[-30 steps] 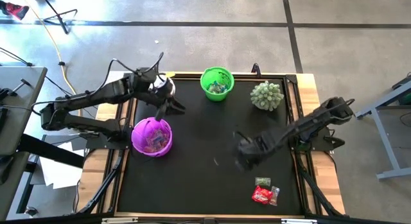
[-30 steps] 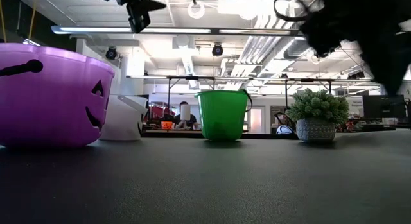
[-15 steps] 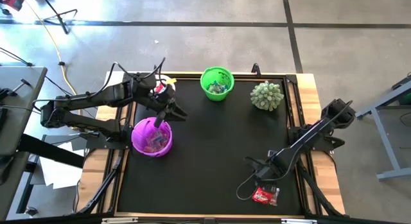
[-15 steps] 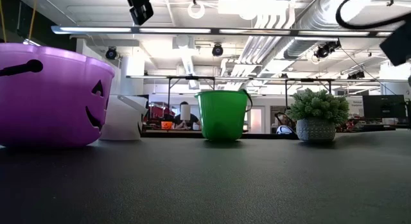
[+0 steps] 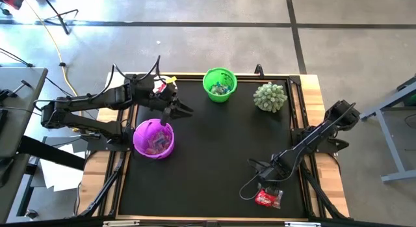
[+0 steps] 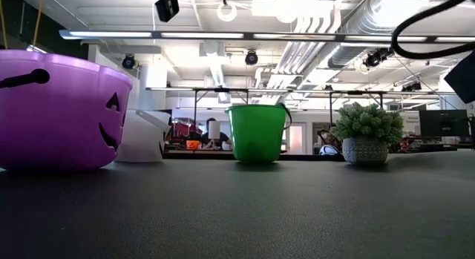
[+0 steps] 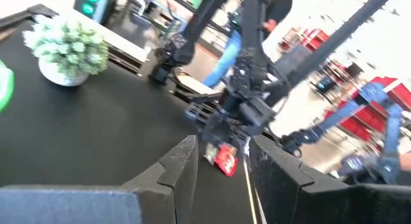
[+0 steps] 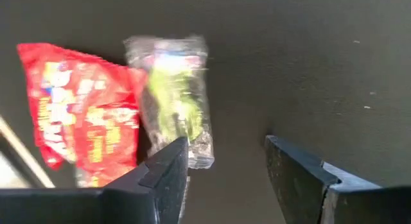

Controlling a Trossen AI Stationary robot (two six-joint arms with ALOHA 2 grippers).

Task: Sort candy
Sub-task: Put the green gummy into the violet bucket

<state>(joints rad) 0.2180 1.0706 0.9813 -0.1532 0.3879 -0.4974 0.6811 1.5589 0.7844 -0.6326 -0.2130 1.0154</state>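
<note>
Overhead lights and ducting run off behind the black worktop [image 5: 214, 142], which is mostly bare apart from three buckets, a potted plant [image 5: 270, 97] and a last small heap of candy [image 5: 268, 198] near the front right corner. The right gripper [image 5: 266, 181] hangs low just beside that heap, fingers [image 8: 164, 176] apart with nothing between them — its wrist view shows a red packet [image 8: 80, 115] touching a clear wrapper with green inside [image 8: 173, 99], both flat on the worktop.

To do this pick well, I'd say it should settle on one wrapper only, straddle it squarely and close on its middle, since the two touch and could drag together.

Over at the far left, the left gripper [image 5: 175, 110] hovers by the purple pumpkin bucket [image 5: 154, 138], fingers parted and empty. That bucket holds a jumble of wrapped sweets; the green bucket [image 5: 219, 84] at the back holds a few pale and blue pieces.
</note>
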